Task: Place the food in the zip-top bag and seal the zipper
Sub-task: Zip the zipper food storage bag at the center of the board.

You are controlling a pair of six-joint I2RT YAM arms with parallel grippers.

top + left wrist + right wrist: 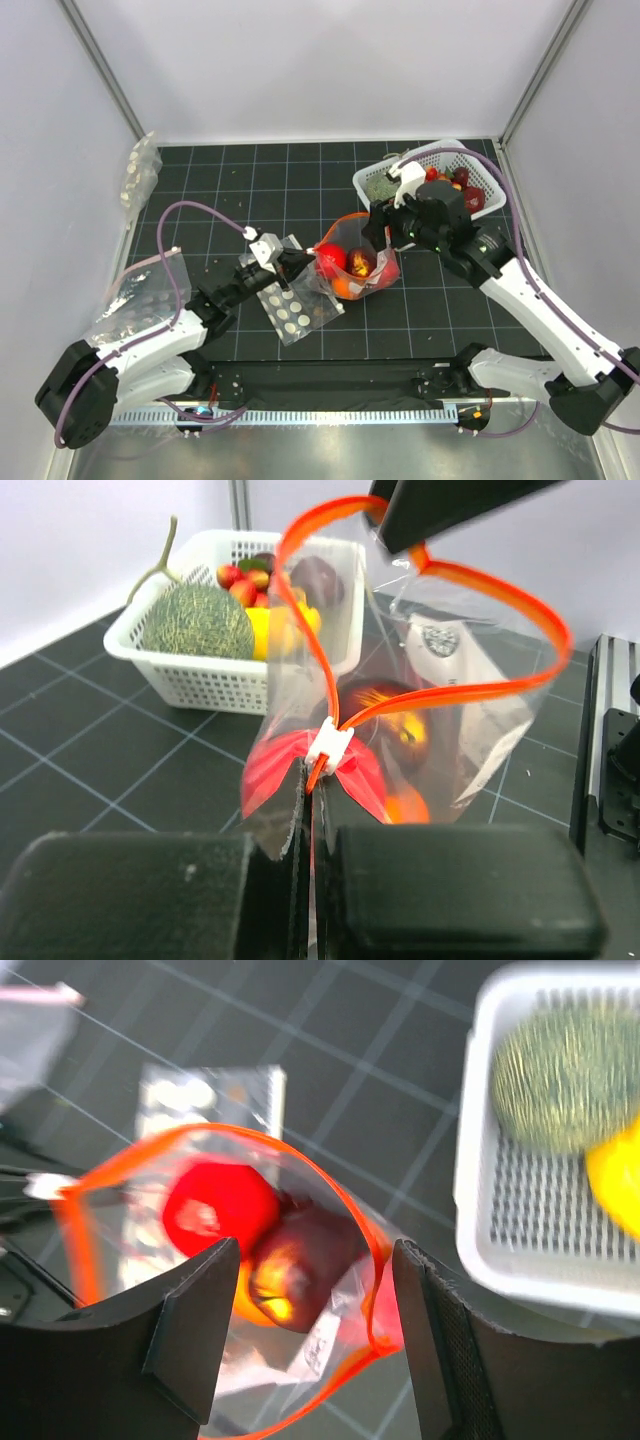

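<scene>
At mid-table | zip-top bag (350, 240), food (215, 1205) inside | zipper (450, 695) end was clamped in closed left gripper (308, 790) | right gripper (312, 1260) was spread open, bag mouth seen between its fingers

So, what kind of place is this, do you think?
Probably a robot test cell in a lab, not a kitchen: white panel walls enclose a black gridded mat, and the left arm and right arm are bolted at its near edge.
</scene>
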